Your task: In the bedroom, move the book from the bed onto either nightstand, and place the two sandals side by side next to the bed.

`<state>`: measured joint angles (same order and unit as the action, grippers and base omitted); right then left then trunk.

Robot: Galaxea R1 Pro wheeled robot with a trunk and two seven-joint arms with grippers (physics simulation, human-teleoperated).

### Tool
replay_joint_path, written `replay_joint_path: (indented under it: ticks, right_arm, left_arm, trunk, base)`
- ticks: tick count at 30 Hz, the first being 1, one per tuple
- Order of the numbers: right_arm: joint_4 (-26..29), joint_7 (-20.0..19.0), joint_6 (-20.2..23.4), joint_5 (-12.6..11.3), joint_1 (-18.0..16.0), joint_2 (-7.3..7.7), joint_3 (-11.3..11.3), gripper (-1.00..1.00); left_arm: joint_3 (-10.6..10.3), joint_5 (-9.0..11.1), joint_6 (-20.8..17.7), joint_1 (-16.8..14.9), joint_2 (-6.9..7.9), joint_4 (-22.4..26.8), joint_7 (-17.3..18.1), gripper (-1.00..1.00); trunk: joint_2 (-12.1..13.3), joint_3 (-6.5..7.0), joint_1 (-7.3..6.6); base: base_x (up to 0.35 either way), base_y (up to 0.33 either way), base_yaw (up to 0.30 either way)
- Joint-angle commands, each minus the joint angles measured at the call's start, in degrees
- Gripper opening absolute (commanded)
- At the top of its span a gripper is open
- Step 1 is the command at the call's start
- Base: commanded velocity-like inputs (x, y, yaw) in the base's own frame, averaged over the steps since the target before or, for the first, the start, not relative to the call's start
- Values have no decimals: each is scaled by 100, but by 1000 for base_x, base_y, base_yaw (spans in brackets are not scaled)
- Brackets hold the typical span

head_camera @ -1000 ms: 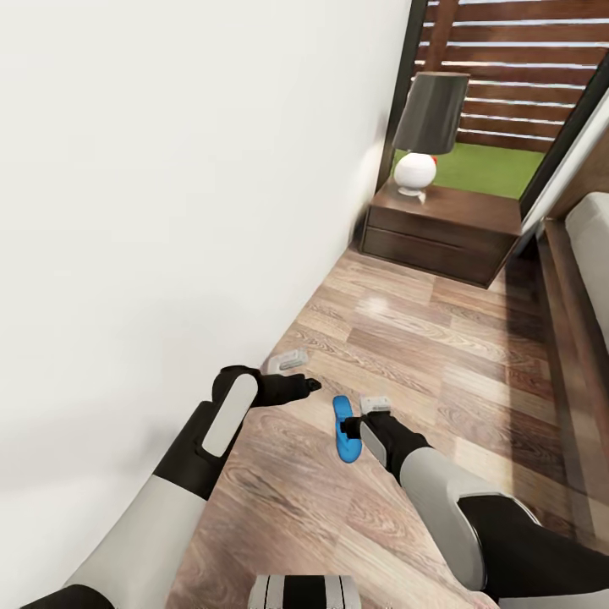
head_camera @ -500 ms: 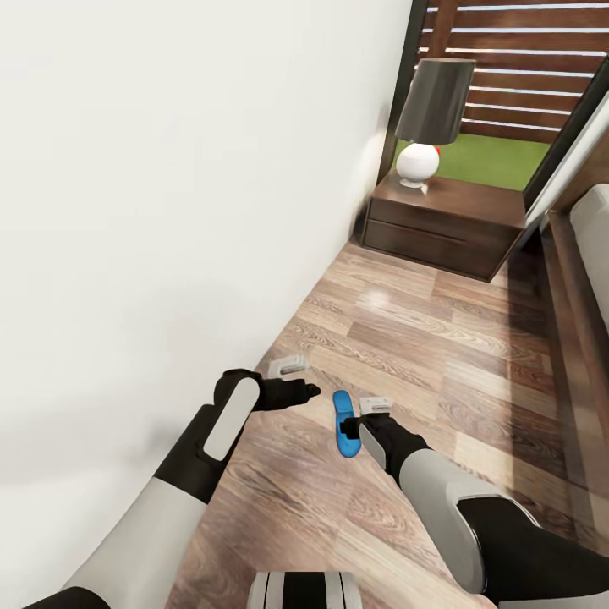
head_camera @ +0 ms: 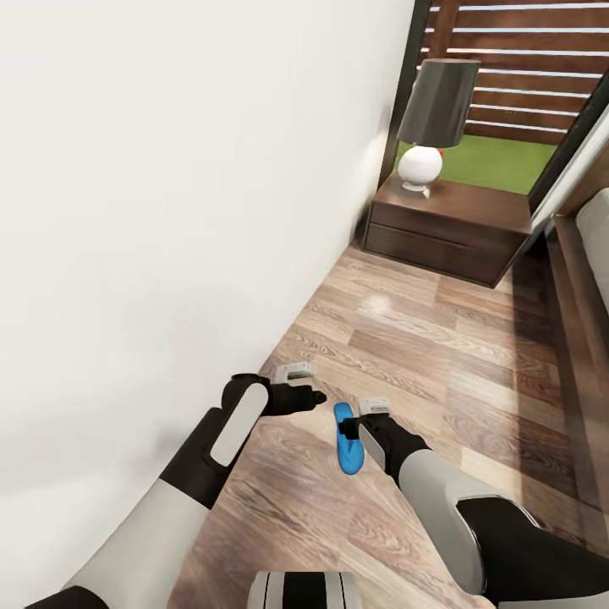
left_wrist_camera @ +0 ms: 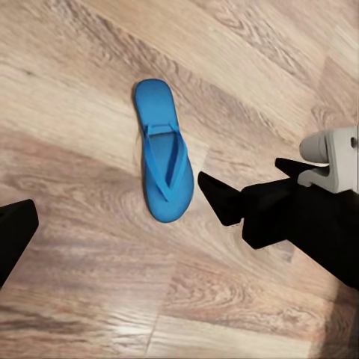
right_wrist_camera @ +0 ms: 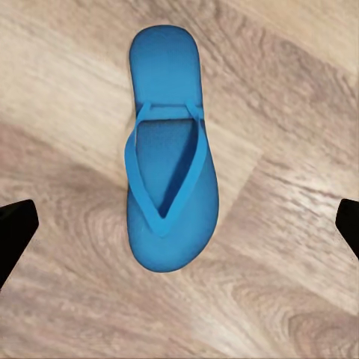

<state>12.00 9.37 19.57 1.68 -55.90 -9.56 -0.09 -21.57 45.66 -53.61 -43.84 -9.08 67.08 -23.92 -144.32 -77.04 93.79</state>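
Sandal [head_camera: 347, 440] first: one bright blue flip-flop lies flat on the wood floor [head_camera: 440, 355], strap side up, directly under the right gripper [right_wrist_camera: 179, 224] and centred between its two spread fingertips. That claw is released, jaws wide and empty, its dark tips sitting well out on either side of the sole — a pose that reads as lining up for a straight-down pinch across the sandal's width. The left gripper [head_camera: 315, 396] hangs just beside the sandal on its other flank, also empty, its fingers parted (from its own camera the right claw shows reaching in next to the shoe). Ahead of both claws, well apart, stands the nightstand [head_camera: 444, 224] with a lamp [head_camera: 431, 118] on top; the bed [head_camera: 596, 254] edge runs off to the right gripper's outer side, so this sandal is probably not yet beside its mate.
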Motion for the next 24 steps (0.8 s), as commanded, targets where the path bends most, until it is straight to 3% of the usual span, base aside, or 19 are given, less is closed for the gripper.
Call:
replay_joint_path:
  ticks: [1, 12, 24]
  right_arm:
    - [11, 15, 38, 17, 0, -2, -1, 100]
    - [13, 5, 38, 17, 0, 2, -1, 100]
    - [23, -9, 38, 20, -13, -43, 8, 100]
  left_arm:
    - [-5, 59, -9, -3, 0, 5, -60, 100]
    - [-45, 105, 6, -13, -31, 12, -53, 100]
    - [-45, 206, -9, -29, -37, 54, 9, 100]
  trunk:
    - [-2, -4, 0]
    - [-2, -4, 0]
    - [-18, -270, 31]
  base:
    - [98, 0, 0]
    - [34, 0, 0]
    - [3, 0, 0]
